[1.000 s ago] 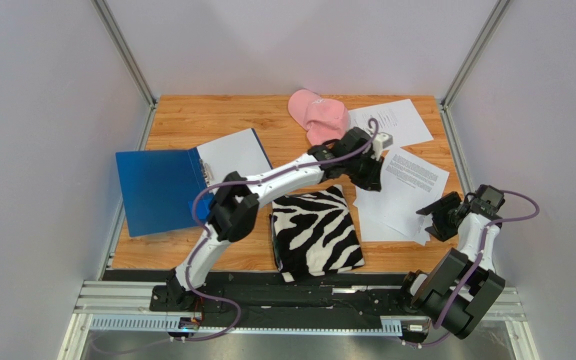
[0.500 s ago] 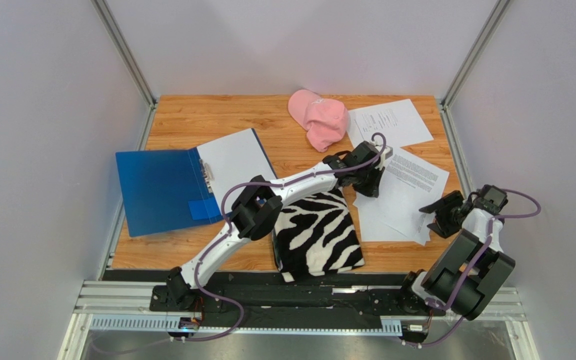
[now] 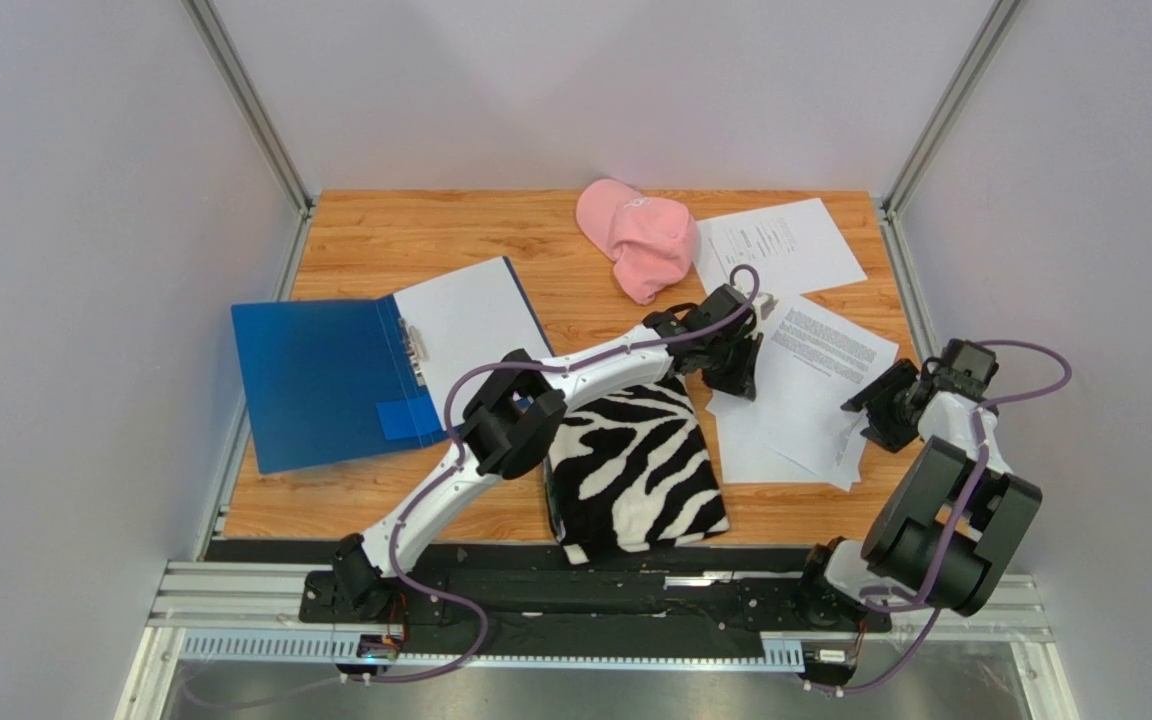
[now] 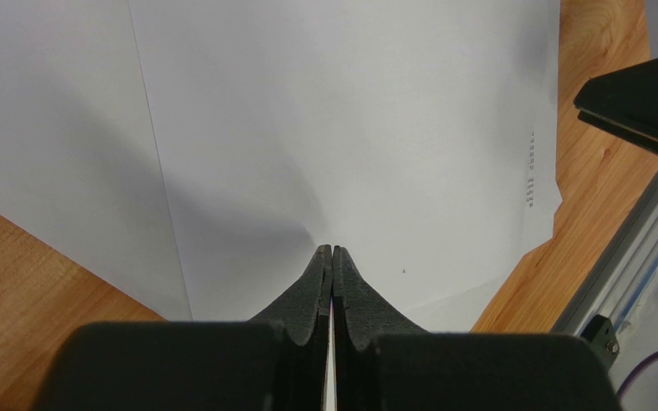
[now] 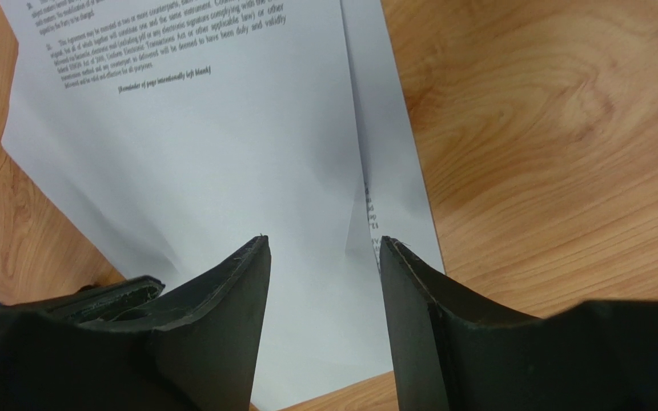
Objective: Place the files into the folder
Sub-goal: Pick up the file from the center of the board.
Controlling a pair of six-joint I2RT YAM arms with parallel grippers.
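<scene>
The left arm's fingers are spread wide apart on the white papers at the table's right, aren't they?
Not spread: the left gripper is shut, pinching a pucker in the white papers, as the left wrist view shows. The rest holds.

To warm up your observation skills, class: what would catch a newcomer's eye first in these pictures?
The zebra-striped cloth in the near middle stands out most, with the pink cap at the far edge. On the left lies the open blue folder. On the right, the left gripper is shut on the white files.
</scene>
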